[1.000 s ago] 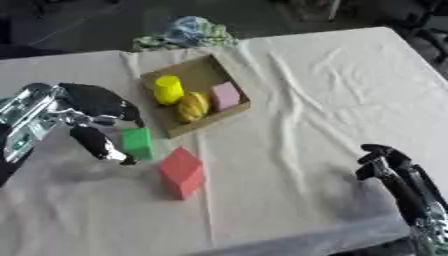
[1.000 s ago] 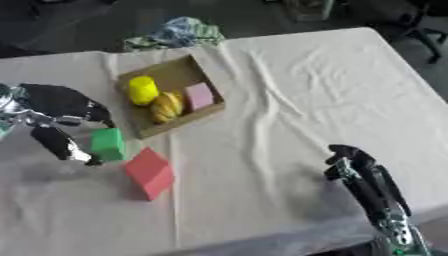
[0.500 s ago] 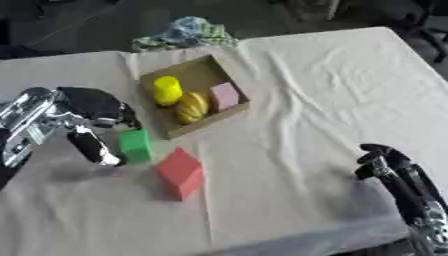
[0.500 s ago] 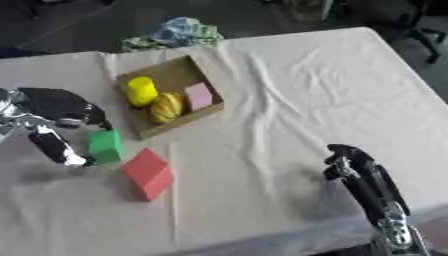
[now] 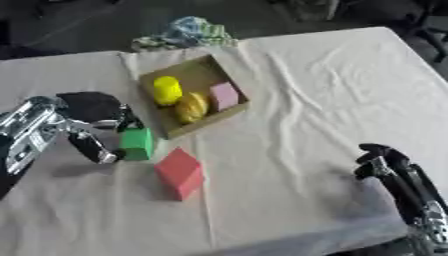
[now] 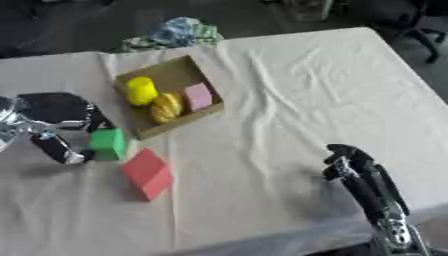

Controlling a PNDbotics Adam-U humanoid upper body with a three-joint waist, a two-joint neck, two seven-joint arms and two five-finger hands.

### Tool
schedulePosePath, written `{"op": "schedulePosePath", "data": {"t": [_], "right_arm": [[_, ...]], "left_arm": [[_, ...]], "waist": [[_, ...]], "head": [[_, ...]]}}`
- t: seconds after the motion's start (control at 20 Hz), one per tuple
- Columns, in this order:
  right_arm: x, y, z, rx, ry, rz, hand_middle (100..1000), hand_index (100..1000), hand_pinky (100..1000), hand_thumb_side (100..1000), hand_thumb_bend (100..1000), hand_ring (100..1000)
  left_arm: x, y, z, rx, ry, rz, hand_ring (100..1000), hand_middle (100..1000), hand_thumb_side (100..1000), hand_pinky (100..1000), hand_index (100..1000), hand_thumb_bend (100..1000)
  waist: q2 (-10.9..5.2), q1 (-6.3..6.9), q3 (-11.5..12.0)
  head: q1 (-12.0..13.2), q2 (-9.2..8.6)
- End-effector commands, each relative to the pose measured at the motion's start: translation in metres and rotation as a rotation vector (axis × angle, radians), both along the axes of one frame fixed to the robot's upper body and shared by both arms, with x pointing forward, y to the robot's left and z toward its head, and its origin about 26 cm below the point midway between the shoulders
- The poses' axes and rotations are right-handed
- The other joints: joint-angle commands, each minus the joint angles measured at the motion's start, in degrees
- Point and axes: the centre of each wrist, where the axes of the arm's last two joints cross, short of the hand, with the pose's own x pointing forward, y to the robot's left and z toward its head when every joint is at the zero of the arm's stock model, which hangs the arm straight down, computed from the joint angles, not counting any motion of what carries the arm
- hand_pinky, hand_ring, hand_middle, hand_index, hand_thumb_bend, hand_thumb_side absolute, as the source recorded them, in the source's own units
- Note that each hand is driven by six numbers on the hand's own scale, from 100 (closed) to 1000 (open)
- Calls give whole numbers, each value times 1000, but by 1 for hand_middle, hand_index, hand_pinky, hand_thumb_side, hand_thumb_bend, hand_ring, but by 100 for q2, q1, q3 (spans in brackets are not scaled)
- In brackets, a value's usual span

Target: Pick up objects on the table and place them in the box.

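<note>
Right robot hand [image 5: 385, 159]: near the desk's front right corner, fingers curled, holding nothing.
Open room: the wide stretch of white cloth on the desk [image 5: 332, 90] between this hand and the box lies bare, up to the far right edge.
Red block [image 5: 180, 173]: lying on the cloth near the front left, well apart from the right hand.
Left robot hand [image 5: 87, 112]: at the left edge, fingers and thumb curled about the green block [image 5: 136, 143], which stands upright, just beside the box's near corner.
Box [image 5: 229, 111]: set askew past the green block, holding a yellow piece [image 5: 166, 89], an orange-yellow piece [image 5: 192, 106] and a pink block [image 5: 224, 95].
Crumpled cloth [image 5: 188, 33]: at the desk's far edge, behind the box.
</note>
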Motion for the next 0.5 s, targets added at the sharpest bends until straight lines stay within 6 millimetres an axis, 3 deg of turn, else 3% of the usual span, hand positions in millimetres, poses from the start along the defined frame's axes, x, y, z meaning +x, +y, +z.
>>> {"op": "schedulePosePath", "data": {"t": [0.05, 0.3, 0.4, 0.5], "right_arm": [[1, -7, 6, -21, -20, -6, 535, 747, 523, 654, 100, 517], [0, -6, 4, -22, -11, 0, 535, 747, 524, 662, 100, 517], [0, -5, 3, -19, -9, 7, 534, 747, 524, 659, 100, 517], [0, -3, 3, -14, -8, 12, 534, 747, 524, 664, 100, 517]], "left_arm": [[-1, 2, 39, -70, -103, -3, 420, 432, 273, 520, 661, 100], [10, -22, 91, -122, -225, -38, 431, 442, 267, 534, 668, 123], [24, -38, 99, -137, -258, -38, 439, 449, 266, 543, 673, 128], [41, -49, 94, -139, -267, -16, 444, 453, 272, 547, 673, 153]], "waist": [[-114, 29, 3], [-143, 22, -19], [-157, 5, -55], [-166, -15, -93]], "head": [[-16, -20], [6, -20], [33, -20], [59, -20]]}}
